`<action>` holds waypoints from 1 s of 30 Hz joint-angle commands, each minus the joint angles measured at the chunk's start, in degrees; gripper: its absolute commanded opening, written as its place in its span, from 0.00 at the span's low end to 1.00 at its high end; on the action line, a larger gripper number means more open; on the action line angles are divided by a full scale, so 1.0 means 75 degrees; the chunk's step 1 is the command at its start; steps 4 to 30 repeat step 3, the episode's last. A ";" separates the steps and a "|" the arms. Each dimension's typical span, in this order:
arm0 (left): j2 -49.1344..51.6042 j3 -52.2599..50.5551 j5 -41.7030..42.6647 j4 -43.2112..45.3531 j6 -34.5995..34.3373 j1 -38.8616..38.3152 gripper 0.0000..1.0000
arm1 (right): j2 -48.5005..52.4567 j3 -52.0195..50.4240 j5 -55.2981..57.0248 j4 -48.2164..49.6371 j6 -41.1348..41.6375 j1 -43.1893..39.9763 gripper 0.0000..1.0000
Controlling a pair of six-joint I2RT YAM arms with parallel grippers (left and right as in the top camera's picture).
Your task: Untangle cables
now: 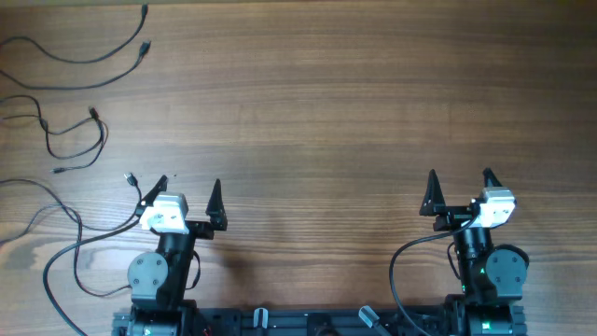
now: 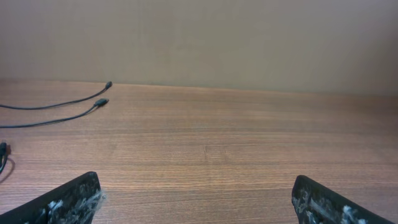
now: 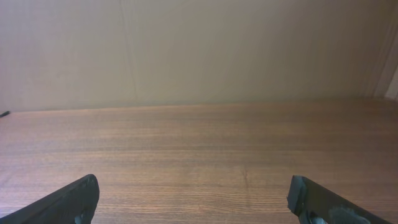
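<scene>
Working outward from the robot's side of the table [image 1: 326, 112], the left gripper [image 1: 189, 189] is sitting raised with its fingers spread wide and nothing between them. The right gripper [image 1: 460, 182], well off to its right, is doing the same, spread and empty.

The cables [image 1: 142, 49] are all lying left of the left gripper and beyond it, as loose curvy strands rather than one knot. The nearest cord [image 1: 131, 177] is resting its plug just beside the left gripper's outer finger and trailing away leftward. Farther out, a looped cord [image 1: 94, 114] is curling back on itself, and I cannot tell whether it is crossing a neighbour. Farthest from the left gripper, two far cords [image 2: 102, 101] are running side by side, apart, with their plugs pointing inward.

I am expecting these cords to be light, limp and thin. They are probably going to slide on the wood and flop when lifted. I am planning to pinch just behind a plug, where there is some bulk and stiffness.
</scene>
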 commanded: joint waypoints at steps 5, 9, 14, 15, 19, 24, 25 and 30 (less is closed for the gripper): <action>-0.0073 -0.0064 -0.0125 -0.0009 0.0096 0.0055 1.00 | -0.0119 -0.0009 -0.0117 0.0029 -0.0044 0.0012 1.00; -0.0073 -0.0064 -0.0125 -0.0009 0.0096 0.0055 1.00 | -0.0119 -0.0009 -0.0117 0.0029 -0.0044 0.0012 1.00; -0.0073 -0.0064 -0.0125 -0.0009 0.0096 0.0055 1.00 | -0.0119 -0.0009 -0.0117 0.0029 -0.0044 0.0012 1.00; -0.0073 -0.0064 -0.0125 -0.0009 0.0096 0.0055 1.00 | -0.0119 -0.0009 -0.0117 0.0029 -0.0044 0.0012 1.00; -0.0073 -0.0064 -0.0125 -0.0009 0.0096 0.0055 1.00 | -0.0119 -0.0009 -0.0117 0.0029 -0.0044 0.0012 1.00; -0.0073 -0.0064 -0.0125 -0.0009 0.0096 0.0055 1.00 | -0.0119 -0.0009 -0.0117 0.0029 -0.0044 0.0012 1.00; -0.0073 -0.0064 -0.0125 -0.0009 0.0096 0.0055 1.00 | -0.0119 -0.0009 -0.0117 0.0029 -0.0044 0.0012 1.00; -0.0073 -0.0064 -0.0125 -0.0009 0.0096 0.0055 1.00 | -0.0119 -0.0009 -0.0117 0.0029 -0.0044 0.0012 1.00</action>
